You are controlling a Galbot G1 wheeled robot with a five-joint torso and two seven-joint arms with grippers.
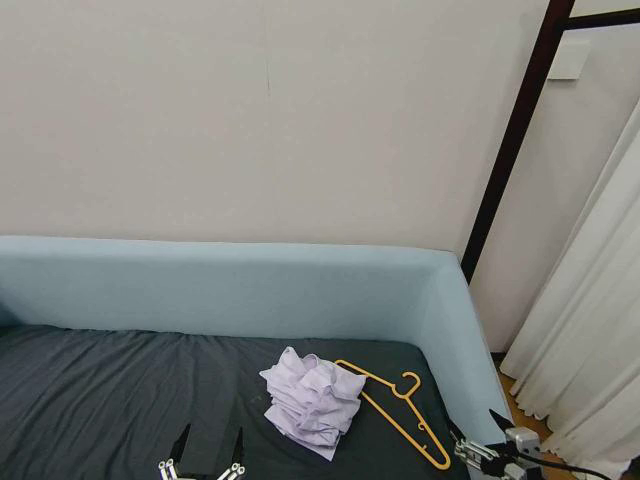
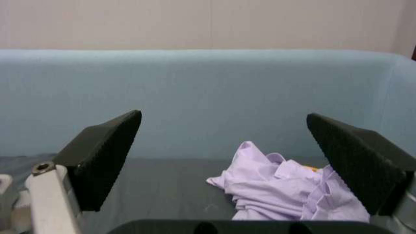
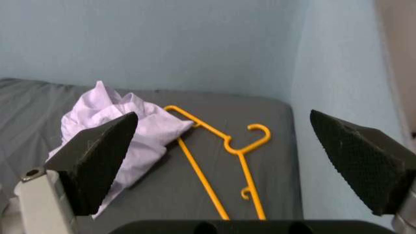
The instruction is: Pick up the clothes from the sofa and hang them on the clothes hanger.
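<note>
Noting orange hanger (image 3: 229,145) partly hidden under lilac shirt (image 1: 312,398) on sofa (image 1: 200,290); finding left pincer (image 1: 213,434) wide, near shirt; right pincer (image 1: 473,425) wide, beside hanger.

Home: sofa (image 1: 300,290), curtain (image 1: 590,340)

Left gripper (image 2: 222,118) facing the sofa (image 2: 195,87)
Its jaws stand wide apart; crumpled lilac clothes (image 2: 286,192) lie on the dark seat (image 2: 162,190) ahead.
</note>
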